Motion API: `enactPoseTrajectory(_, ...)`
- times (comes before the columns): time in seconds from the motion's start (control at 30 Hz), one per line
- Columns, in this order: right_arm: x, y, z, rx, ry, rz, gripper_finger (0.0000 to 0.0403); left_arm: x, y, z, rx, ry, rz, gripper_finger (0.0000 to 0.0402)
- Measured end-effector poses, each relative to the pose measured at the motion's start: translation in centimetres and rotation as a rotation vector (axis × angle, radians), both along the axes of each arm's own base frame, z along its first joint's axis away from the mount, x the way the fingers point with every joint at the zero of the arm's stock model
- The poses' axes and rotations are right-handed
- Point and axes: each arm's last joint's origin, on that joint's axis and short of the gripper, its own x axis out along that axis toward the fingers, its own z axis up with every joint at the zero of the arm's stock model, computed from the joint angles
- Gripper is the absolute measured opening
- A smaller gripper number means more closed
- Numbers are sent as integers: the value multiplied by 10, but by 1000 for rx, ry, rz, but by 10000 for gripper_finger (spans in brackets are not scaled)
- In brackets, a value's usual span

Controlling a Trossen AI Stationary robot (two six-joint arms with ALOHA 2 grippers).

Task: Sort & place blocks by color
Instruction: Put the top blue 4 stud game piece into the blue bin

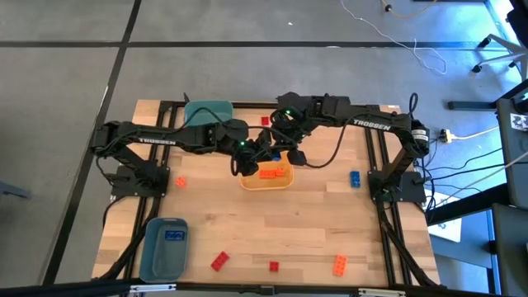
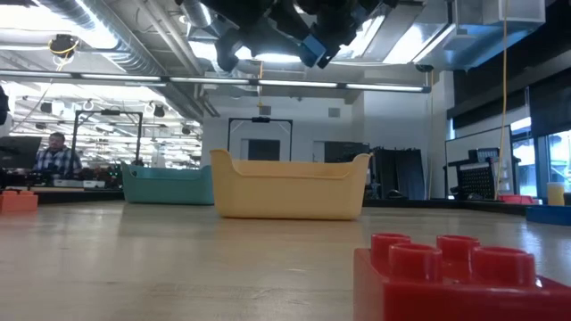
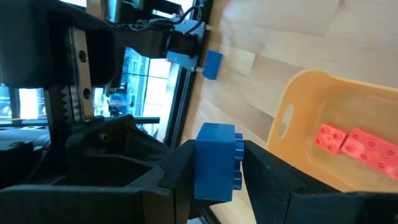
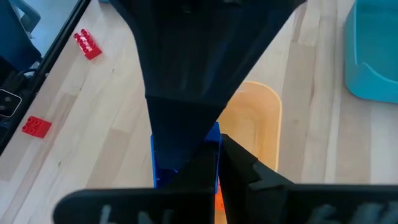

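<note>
Middle of the desk [image 1: 313, 223] is pretty jammed: both arms meet right over the yellow bin [image 1: 266, 176], left pincer [image 3: 214, 171] clamped on a blue block [image 3: 216, 163], right pincer [image 4: 219, 168] shut and just beside it, so only the near part of that bin is open from above. Teal bin [image 1: 208, 112] blocks the far edge; the blue bin [image 1: 163, 246] fills the near left corner. The near edge has red blocks [image 1: 219, 261] and an orange one [image 1: 339, 264] dotted along it, with gaps between. The right side is mostly open, just one blue block [image 1: 355, 178] near the edge. An orange block [image 1: 180, 181] sits on the left.
</note>
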Motion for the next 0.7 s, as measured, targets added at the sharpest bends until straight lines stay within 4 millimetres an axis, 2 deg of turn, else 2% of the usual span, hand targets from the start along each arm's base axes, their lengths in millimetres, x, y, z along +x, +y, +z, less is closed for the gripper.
enactPoseTrajectory(0.17, 0, 0, 1, -2, -2, -1, 0, 0, 0, 1, 11, -9, 21, 116)
enactPoseTrajectory(0.33, 0, 0, 1, -5, -3, 3, 0, 1, -1, 1, 16, -9, 25, 84)
enactPoseTrajectory(0.7, 0, 0, 1, -5, -3, 3, 34, 1, -5, 1, -11, -14, 58, 84)
